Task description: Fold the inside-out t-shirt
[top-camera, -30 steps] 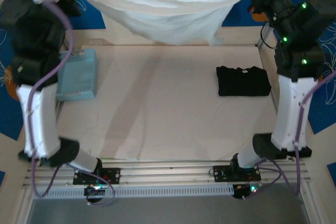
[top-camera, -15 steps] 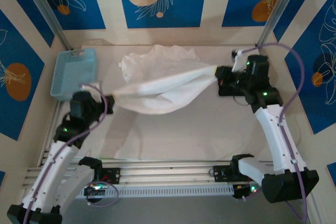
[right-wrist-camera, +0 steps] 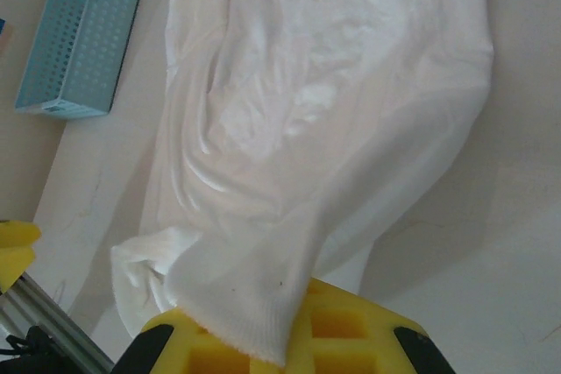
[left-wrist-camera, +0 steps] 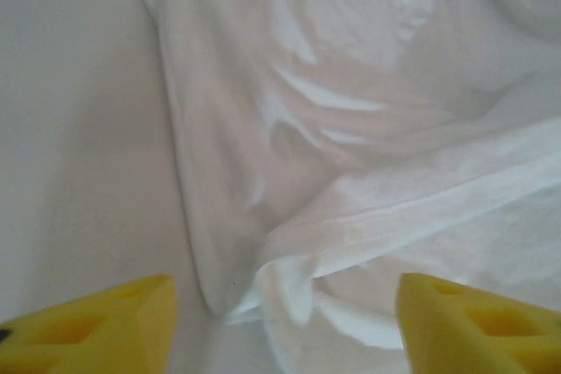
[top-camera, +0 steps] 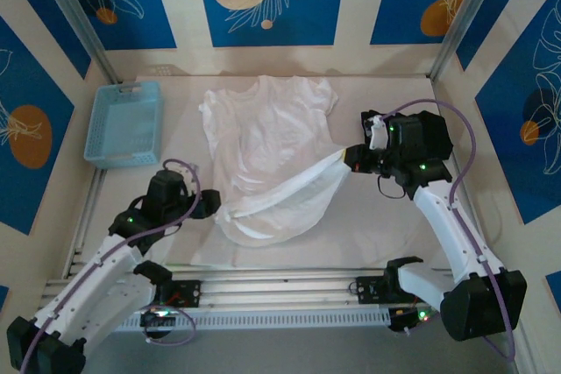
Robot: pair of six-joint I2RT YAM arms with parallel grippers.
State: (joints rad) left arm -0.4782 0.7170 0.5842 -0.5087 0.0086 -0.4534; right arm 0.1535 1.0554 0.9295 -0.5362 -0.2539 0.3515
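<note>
Blue wall panels (top-camera: 298, 15) painted with leaves and pale discs close in a cream table (top-camera: 368, 225). From above we see the white short-sleeved cotton t-shirt (top-camera: 267, 142) spread across its middle, collar far, hem near. The right gripper (top-camera: 349, 157) pinches the hem's right corner and lifts it into a taut band that runs down and left. The left gripper (top-camera: 213, 205) sits low at the hem's left end, near the table's front edge. A pale blue perforated plastic basket (top-camera: 159, 124) stands at the far left, well apart from the t-shirt, and we see nothing in it.

From the left wrist, the left gripper (left-wrist-camera: 280, 330) stands wide. Its yellow fingertips (left-wrist-camera: 88, 326) flank a rolled-over stretch of hem, and the t-shirt (left-wrist-camera: 351, 129) lies slack on the table, held by neither.

From the right wrist, the right gripper (right-wrist-camera: 280, 339) is clamped on a doubled edge of the t-shirt (right-wrist-camera: 333, 85), which stretches away towards the basket (right-wrist-camera: 79, 50) at the far left.

We judge the risk lies in the uneven hold. With one corner gripped and the other free, any pull from the right could drag the thin cotton askew and bunch it. The curled hem by the left gripper could be pressed into a crooked fold, or picked up as a single layer.
</note>
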